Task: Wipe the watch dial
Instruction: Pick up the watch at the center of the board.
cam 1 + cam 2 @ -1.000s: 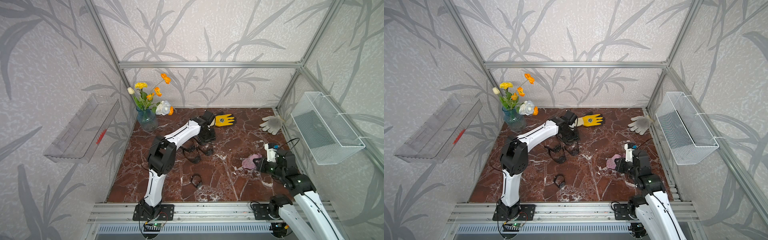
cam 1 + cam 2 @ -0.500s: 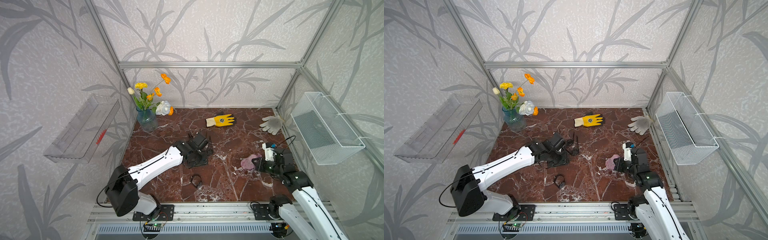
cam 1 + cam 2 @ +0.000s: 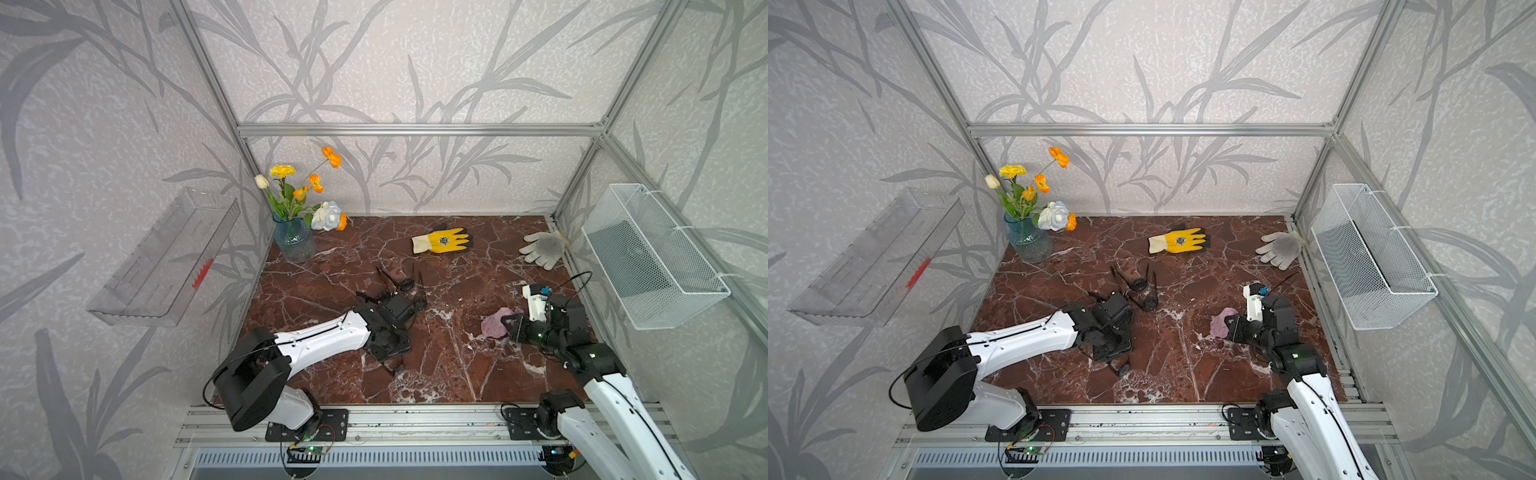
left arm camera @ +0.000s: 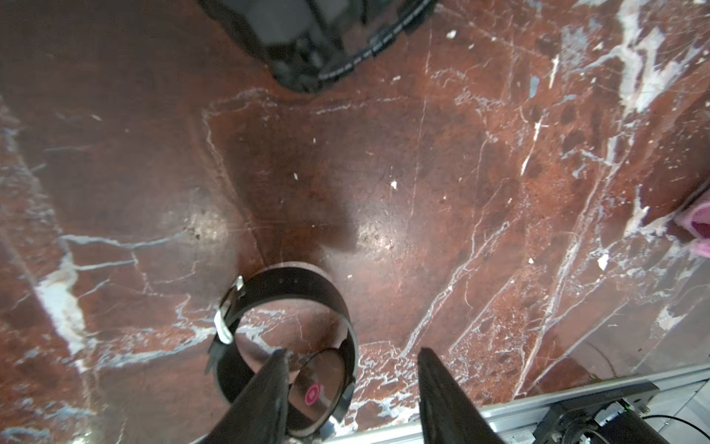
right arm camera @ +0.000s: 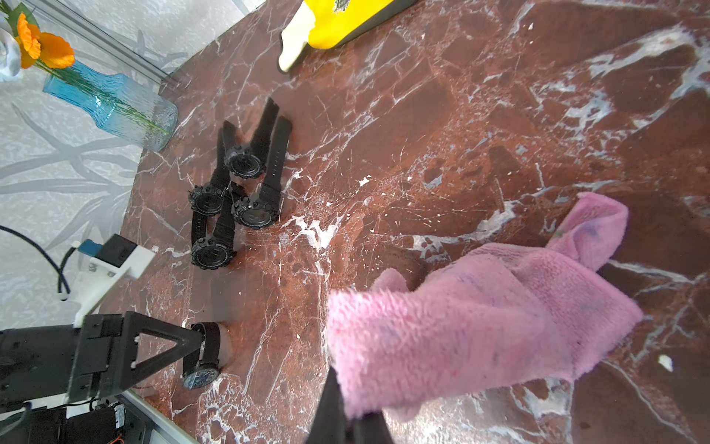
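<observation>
The watch (image 4: 292,282) with the plain black strap lies on its side near the front edge of the worktop (image 3: 457,374), left of centre. The left fingers (image 4: 265,396) are spread on either side of its dial (image 4: 320,388), one tip reaching into the strap loop, and are not pinching it. A round pink mark shows on the glass. Far over on the right, the right fingers (image 5: 330,403) are pressed together on a fold of the pink cloth (image 5: 480,319), which hangs well apart from the watch. So the wiping looks not yet begun. The watch has to be gripped and steadied, then the cloth brought across and rubbed over the dial. Four black sport watches (image 5: 230,192) lie clustered farther back.
</observation>
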Available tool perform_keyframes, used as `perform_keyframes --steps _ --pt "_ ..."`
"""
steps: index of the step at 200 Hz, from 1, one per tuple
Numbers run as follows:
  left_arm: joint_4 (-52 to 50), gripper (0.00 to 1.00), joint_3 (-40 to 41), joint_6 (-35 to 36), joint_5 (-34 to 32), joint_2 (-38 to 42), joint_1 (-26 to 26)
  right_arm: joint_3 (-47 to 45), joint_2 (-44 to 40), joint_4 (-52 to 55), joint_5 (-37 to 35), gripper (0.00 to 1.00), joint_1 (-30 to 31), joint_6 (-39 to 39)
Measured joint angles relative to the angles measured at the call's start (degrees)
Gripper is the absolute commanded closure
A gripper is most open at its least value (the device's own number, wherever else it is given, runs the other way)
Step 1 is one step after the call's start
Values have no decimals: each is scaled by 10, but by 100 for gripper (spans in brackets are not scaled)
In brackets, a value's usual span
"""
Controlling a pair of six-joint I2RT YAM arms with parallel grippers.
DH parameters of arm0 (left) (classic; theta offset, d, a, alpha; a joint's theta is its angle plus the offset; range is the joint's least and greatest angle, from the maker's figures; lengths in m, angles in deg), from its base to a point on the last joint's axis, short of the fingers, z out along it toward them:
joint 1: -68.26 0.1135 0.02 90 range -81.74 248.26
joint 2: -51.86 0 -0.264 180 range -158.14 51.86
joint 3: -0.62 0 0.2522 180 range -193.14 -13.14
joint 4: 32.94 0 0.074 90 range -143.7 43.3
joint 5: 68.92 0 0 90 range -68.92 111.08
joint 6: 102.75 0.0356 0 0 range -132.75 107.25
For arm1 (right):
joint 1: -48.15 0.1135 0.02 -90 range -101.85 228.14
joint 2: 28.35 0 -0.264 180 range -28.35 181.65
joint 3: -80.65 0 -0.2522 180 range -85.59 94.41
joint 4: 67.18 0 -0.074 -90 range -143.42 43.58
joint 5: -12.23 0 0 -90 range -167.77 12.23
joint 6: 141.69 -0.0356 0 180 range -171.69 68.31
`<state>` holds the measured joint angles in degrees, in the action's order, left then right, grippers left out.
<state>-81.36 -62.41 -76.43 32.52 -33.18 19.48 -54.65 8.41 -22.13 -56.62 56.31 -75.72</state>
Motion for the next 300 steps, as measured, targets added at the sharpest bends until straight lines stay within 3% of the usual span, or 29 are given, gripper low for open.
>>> perform_keyframes --steps 28,100,144,300 --pt "13 48 0 0 5 -35 -5 0 -4 0 0 100 0 1" --pt "28 71 -4 12 7 -65 -16 -6 -10 3 -1 100 0 0" --pt "32 78 -3 12 8 -65 -22 -6 -12 3 -1 100 0 0" --pt "57 88 16 15 21 -59 -31 -6 -12 7 -6 100 0 0"
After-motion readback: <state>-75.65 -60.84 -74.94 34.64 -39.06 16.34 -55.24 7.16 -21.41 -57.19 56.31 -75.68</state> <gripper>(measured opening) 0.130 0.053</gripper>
